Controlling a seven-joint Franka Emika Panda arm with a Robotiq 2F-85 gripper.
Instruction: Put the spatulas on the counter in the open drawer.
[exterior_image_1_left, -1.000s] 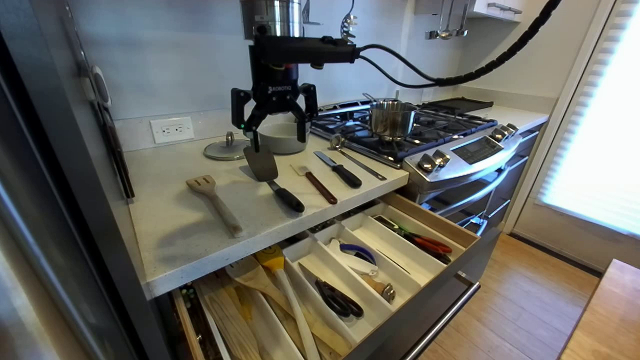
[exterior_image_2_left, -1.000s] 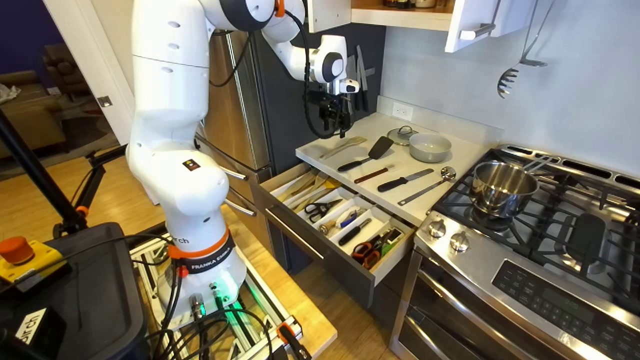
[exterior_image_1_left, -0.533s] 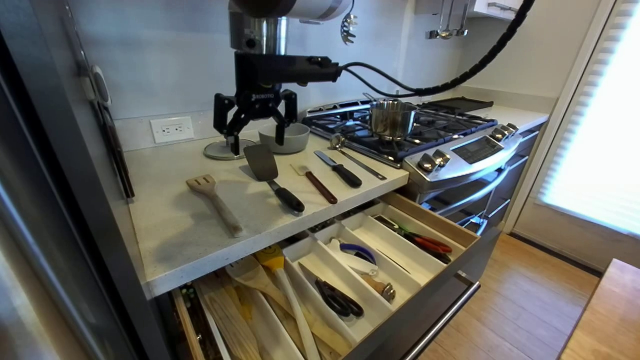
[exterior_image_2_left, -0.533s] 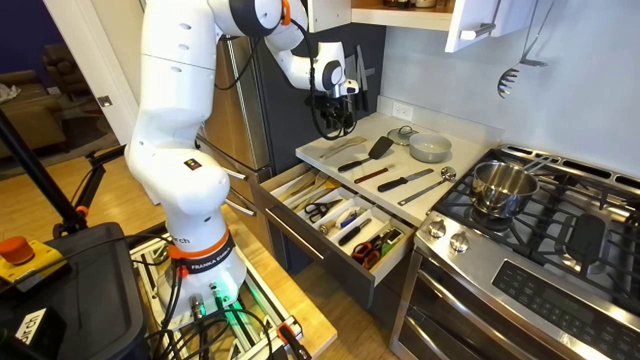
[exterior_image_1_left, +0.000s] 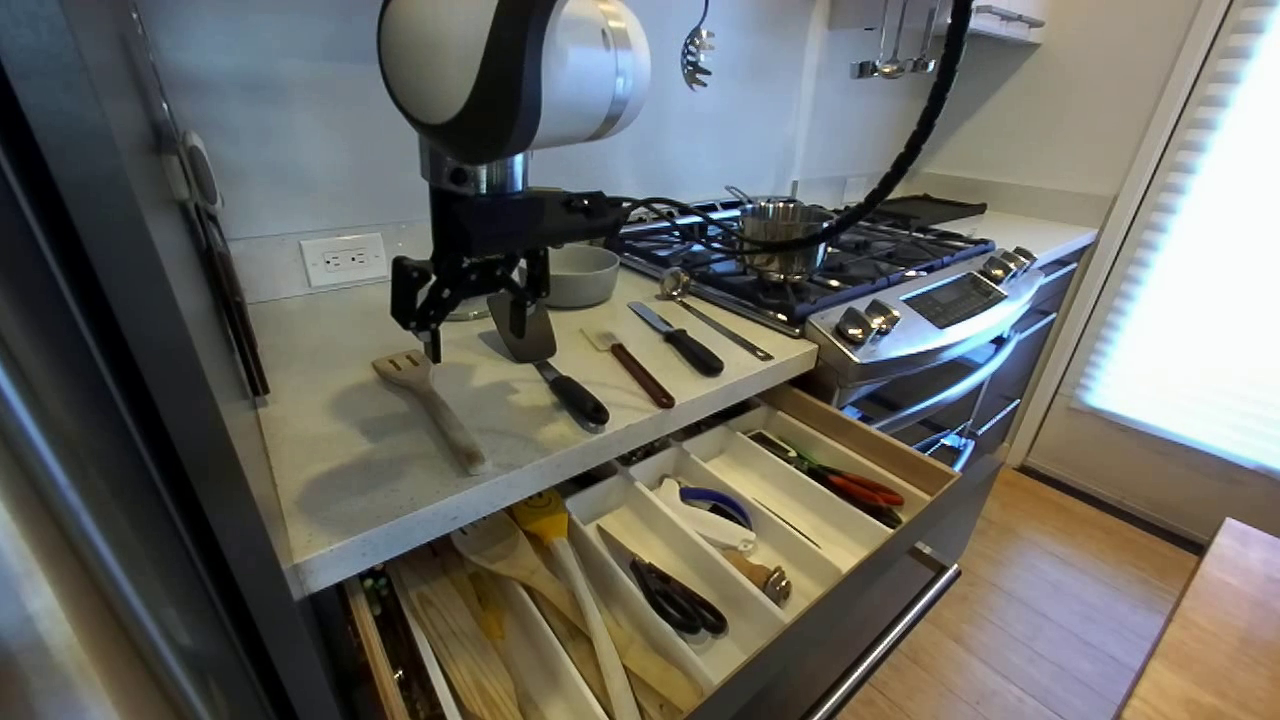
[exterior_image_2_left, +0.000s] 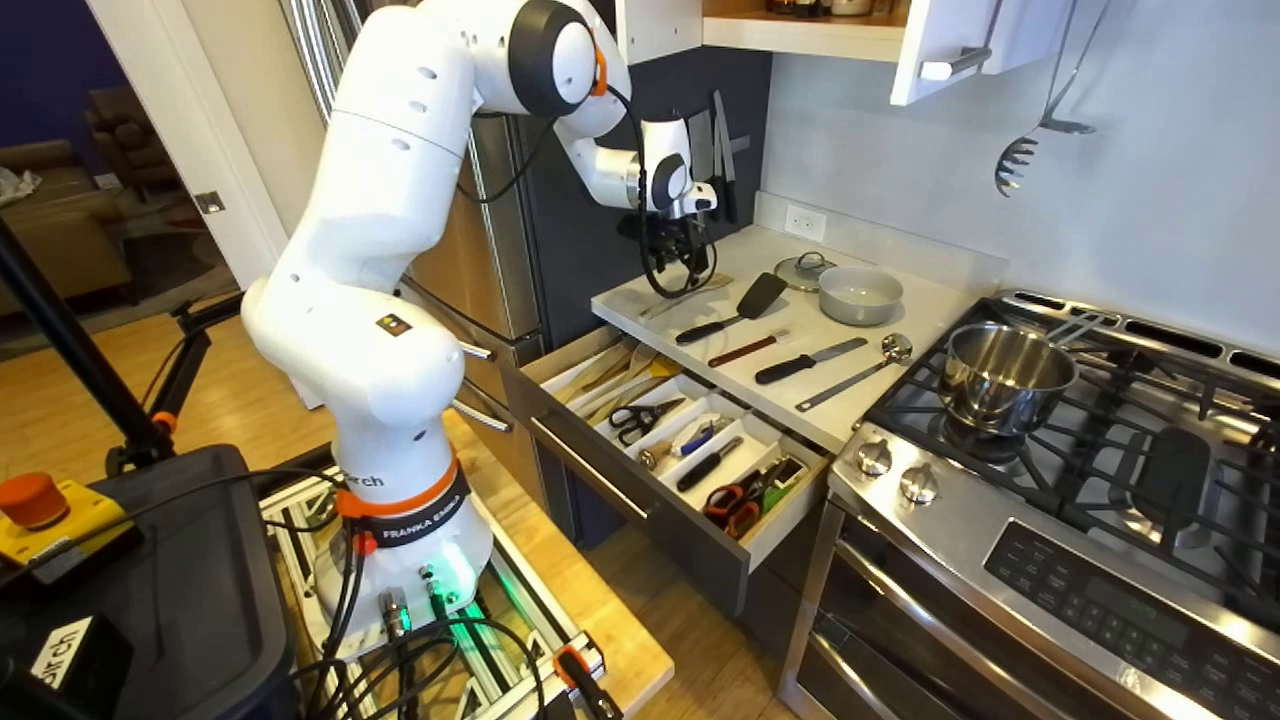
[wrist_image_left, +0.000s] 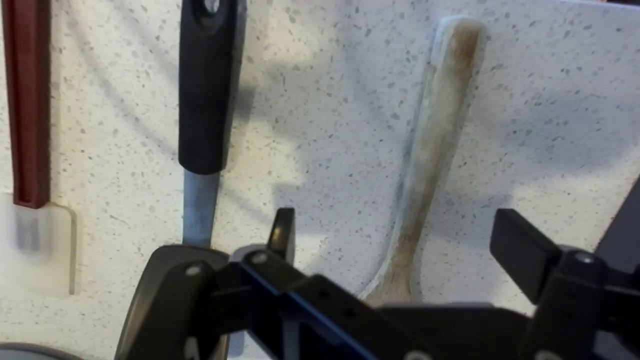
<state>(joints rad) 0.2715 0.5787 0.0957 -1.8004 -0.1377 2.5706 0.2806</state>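
On the pale counter (exterior_image_1_left: 330, 440) lies a wooden slotted spatula (exterior_image_1_left: 440, 415); its handle runs up the wrist view. My gripper (wrist_image_left: 395, 220) hangs low above it, jaws wide apart on either side of its neck and holding nothing. The slotted head is hidden behind the gripper in the wrist view. Beside it lie the dark grey-bladed spatula (exterior_image_2_left: 762, 295), a red-brown-handled spatula (exterior_image_1_left: 642, 375) with a pale blade, and a black-handled slim spatula (exterior_image_2_left: 810, 360). Below the counter's front edge the drawer (exterior_image_2_left: 690, 545) stands pulled out, with utensils in its compartments.
Behind the spatulas stand a grey bowl (exterior_image_2_left: 860, 296) and a knobbed lid (exterior_image_2_left: 803, 270). A ladle (exterior_image_1_left: 690, 300) lies near the stove, which carries a steel pot (exterior_image_1_left: 785, 245). A dark panel with hanging knives (exterior_image_2_left: 722, 150) rises at the counter's end.
My gripper has come down and shifted towards the dark panel, from above the dark grey blade to above the wooden spatula. Its jaws have stayed apart; spatulas and drawer have not moved.
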